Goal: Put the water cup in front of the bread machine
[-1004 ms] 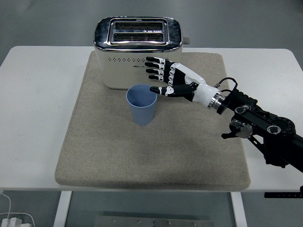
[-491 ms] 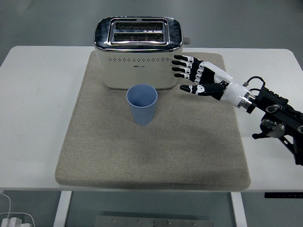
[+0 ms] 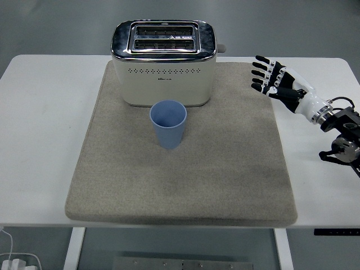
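Overall, the white table (image 3: 45, 140) is the largest item on view, and most of its top is covered by a grey-beige mat (image 3: 185, 185) that lies flat and roughly square to the near edge. The mat appears to serve as the working surface, since both task items stand on it.

Next in size, the bread machine (image 3: 164, 63), a cream two-slot unit with a chrome top, stands upright at the far middle of the mat, slots empty and its perforated long face turned toward the near edge.

The water cup (image 3: 168, 124), blue and upright with its mouth open upward, stands on the mat just beside that front face, slightly toward the machine's right half as seen. Its far rim overlaps the machine's lower edge in this view, so contact cannot be confirmed or ruled out. Judged from this layout, the cup sits in front of the machine and the placement looks complete.

The right hand (image 3: 274, 82) is held over the mat's far right corner, well apart from the cup, with its fingers (image 3: 260, 73) spread and nothing in them. No left arm is visible.

Beyond the table the floor is plain grey; a white cable shows at the lower left.
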Tool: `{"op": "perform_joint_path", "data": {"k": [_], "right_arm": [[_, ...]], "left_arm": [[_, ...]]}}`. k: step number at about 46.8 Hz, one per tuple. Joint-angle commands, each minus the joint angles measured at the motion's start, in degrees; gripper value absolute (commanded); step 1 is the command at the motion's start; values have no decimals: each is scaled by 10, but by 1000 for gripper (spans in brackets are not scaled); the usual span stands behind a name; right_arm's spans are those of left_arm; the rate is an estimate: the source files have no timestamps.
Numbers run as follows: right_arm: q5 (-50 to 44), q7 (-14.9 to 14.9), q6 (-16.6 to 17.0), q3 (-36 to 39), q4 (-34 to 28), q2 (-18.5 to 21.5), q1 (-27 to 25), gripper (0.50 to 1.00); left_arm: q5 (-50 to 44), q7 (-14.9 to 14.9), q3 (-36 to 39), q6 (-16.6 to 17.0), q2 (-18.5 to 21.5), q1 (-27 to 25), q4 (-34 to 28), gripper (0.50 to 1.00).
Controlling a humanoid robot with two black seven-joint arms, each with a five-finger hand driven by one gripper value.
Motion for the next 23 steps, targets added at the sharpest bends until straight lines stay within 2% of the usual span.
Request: {"op": "perform_joint_path", "data": {"k": [1,5,8,23], "right_arm": [[36,-32,-11,0,-10,15,12,915],[81,-63,-25,1,-34,48,28,915],[113,-72,-33,0,-46,63,42,915],[226,-115,-34,-1,-62,71,74,915]], "left_arm": [[0,0,0,0,0,0,0,1000],[0,0,0,0,0,0,0,1000],[0,0,0,0,0,0,0,1000],[0,0,0,0,0,0,0,1000]]}}
